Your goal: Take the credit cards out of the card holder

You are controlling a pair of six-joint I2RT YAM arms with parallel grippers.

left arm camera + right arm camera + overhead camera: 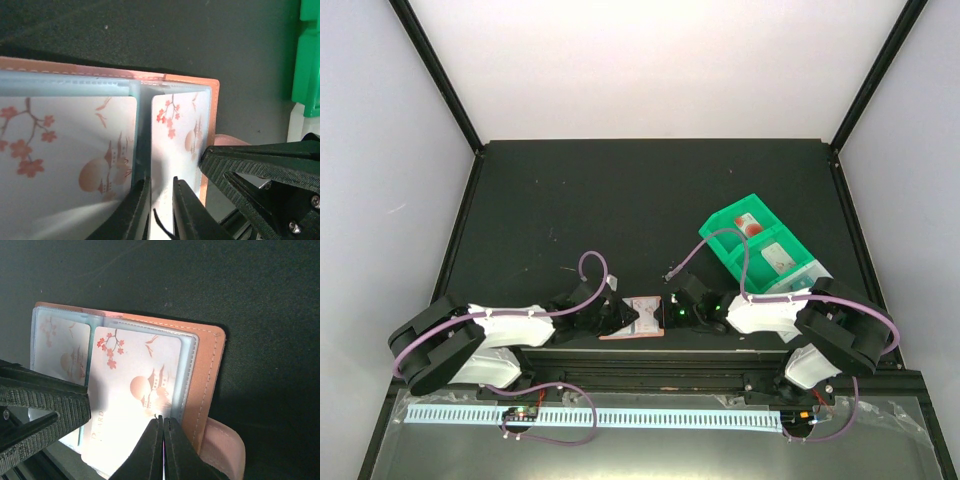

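Note:
The salmon-orange card holder (pixel 642 318) lies open on the black table between both grippers. Its pale blue pockets (pixel 75 87) hold white credit cards (pixel 135 385) printed with red blossoms and a pagoda. A teal edge shows at the fold between the pockets. My left gripper (pixel 161 192) hovers over the right pocket's inner edge, its jaws a narrow gap apart, and nothing shows clamped between them. My right gripper (pixel 163 421) is shut, with its tips against the lower right of that card, beside the orange border (pixel 205 365). Whether it pinches anything does not show.
A green plastic bin (pixel 760 250) with several small items stands behind and to the right of the card holder. The holder's pink snap tab (pixel 222 445) sticks out beside the right gripper. The table's near edge rail runs just below the holder.

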